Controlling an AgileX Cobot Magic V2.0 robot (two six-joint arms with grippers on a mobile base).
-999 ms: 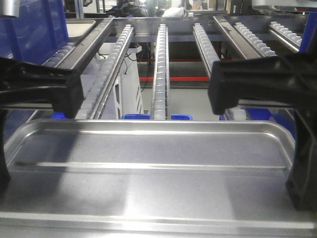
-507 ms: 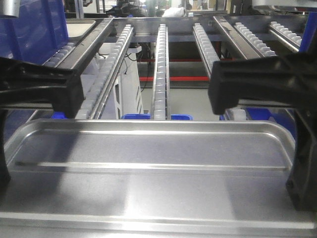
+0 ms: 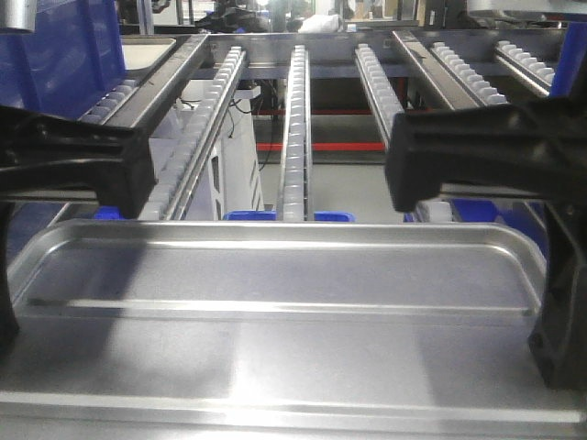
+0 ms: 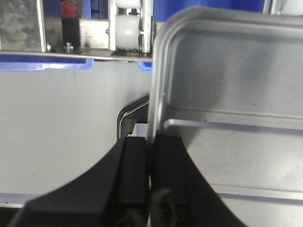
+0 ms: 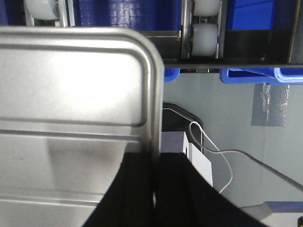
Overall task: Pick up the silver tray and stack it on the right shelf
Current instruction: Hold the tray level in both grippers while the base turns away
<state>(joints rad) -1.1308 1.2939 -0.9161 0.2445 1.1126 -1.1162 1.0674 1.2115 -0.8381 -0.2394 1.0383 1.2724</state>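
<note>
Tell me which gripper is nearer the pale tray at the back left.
Left. The left gripper clamps the silver tray by its left rim, on the pale tray's side; the right gripper clamps the opposite rim, farther away.

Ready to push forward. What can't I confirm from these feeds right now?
- Near edge of the silver tray: cut off by the front view's bottom border.
- Below the tray: hidden by its floor in every view.
- Gap between the tray and the roller rack: they overlap in the front view, so depth is unreadable.
- Rim inside the left hand and right hand: covered by their fingers in the wrist views.
</note>
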